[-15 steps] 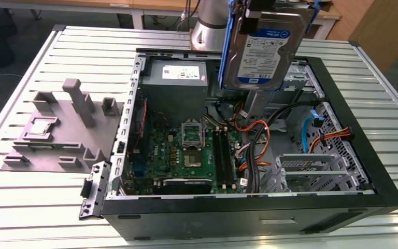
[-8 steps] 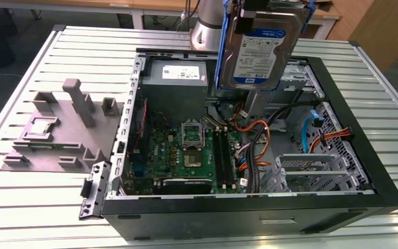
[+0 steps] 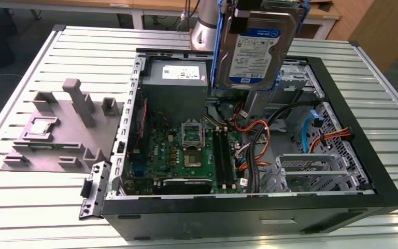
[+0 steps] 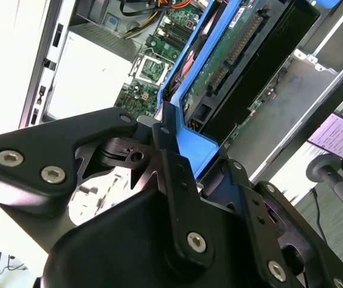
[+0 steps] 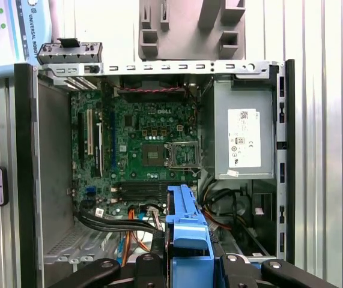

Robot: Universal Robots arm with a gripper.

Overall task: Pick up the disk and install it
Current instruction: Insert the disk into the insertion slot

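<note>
The disk [image 3: 254, 46], a silver hard drive with a blue-and-white label in a blue carrier frame, hangs upright in the air over the back of the open computer case [image 3: 254, 210]. My gripper [image 5: 189, 263] is shut on the carrier's blue end from above. In the second wrist view the gripper [image 4: 198, 159] clamps the blue frame, and the disk's [image 4: 231, 54] green circuit side faces the camera. In the first wrist view the disk [image 5: 187, 228] is edge-on above the case's cables.
Inside the case lie the green motherboard [image 3: 185, 150], the grey power-supply box [image 3: 178, 78], orange and black cables [image 3: 254, 140] and a metal drive cage [image 3: 310, 171]. A grey fixture block [image 3: 60, 129] stands on the slatted table at the exterior view's left.
</note>
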